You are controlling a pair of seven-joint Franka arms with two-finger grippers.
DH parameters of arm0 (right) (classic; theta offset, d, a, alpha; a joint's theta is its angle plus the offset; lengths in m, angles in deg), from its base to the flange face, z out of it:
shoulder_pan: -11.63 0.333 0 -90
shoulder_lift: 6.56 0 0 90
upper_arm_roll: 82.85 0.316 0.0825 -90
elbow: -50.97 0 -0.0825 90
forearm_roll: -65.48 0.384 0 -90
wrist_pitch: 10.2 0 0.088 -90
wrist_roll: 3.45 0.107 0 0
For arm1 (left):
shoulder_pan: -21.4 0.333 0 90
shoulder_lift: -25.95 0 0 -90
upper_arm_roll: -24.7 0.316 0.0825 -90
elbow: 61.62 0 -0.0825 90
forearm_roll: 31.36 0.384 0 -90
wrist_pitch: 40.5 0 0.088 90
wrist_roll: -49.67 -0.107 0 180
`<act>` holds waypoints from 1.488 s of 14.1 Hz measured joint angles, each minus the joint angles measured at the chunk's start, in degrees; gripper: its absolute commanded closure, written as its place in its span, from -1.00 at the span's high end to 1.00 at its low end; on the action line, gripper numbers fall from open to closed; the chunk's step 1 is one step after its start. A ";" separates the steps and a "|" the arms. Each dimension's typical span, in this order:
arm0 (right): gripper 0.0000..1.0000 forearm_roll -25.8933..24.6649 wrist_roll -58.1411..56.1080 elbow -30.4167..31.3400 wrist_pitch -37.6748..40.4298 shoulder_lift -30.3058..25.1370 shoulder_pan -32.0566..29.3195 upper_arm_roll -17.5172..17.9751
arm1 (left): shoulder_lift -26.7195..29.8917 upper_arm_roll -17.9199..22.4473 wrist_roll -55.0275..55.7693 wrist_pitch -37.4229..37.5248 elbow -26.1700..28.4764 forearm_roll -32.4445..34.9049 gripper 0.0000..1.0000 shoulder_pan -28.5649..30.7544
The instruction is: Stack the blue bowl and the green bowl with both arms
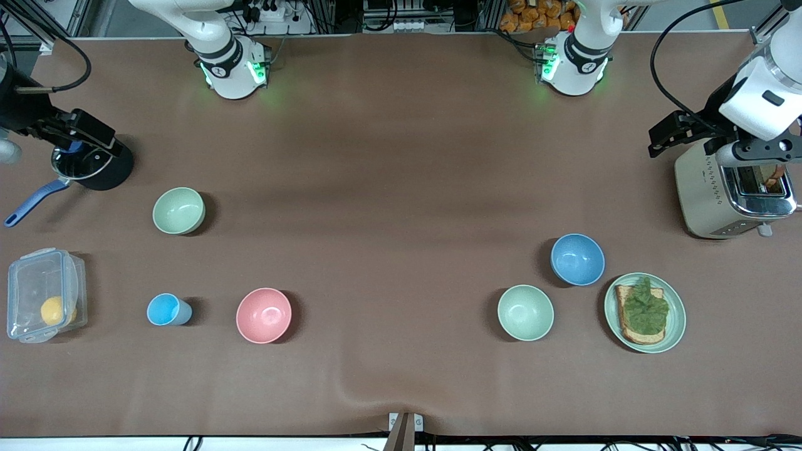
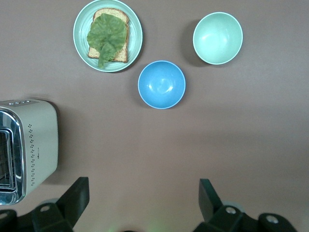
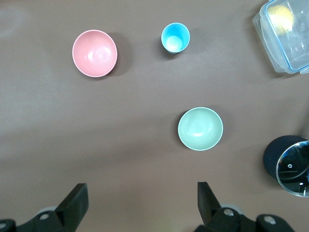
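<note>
Brown table cloth (image 1: pixel 401 188) is carrying the blue bowl (image 1: pixel 577 259) low in the frame toward the left arm's end and the green bowl (image 1: pixel 179 210) mid-frame toward the right arm's end. The left gripper (image 2: pixel 143 186) over the toaster (image 1: pixel 708 194) and the right gripper (image 3: pixel 142 191) over the dark pot (image 1: pixel 109 172) are hanging wide open, gripping nothing.

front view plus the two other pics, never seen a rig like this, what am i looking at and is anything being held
Two white robot arms stand at a brown table. The front view looks down from across it. Each wrist view looks down from a camera on one arm's wrist. The left gripper hangs open by the toaster, and the right gripper hangs open by a lidded pot. Neither holds anything. At the left arm's end, the blue bowl sits beside a pale bowl and a plate of toast with lettuce. At the right arm's end lie the green bowl, a pink bowl, a cup and a clear box.
</note>
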 measured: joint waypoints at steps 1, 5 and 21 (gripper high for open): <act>1.00 -0.02 -0.03 0.00 -0.13 0.00 0.00 0.05 | 0.00 0.00 0.00 0.00 0.01 0.00 1.00 0.00; 1.00 -0.16 -0.45 0.00 -0.44 0.00 0.00 0.33 | -0.01 -0.01 -0.02 0.00 0.05 0.00 1.00 0.00; 1.00 -0.54 -4.66 3.75 -0.38 0.12 -0.59 -2.63 | -7.93 0.14 -0.04 -1.18 0.71 0.00 1.00 2.26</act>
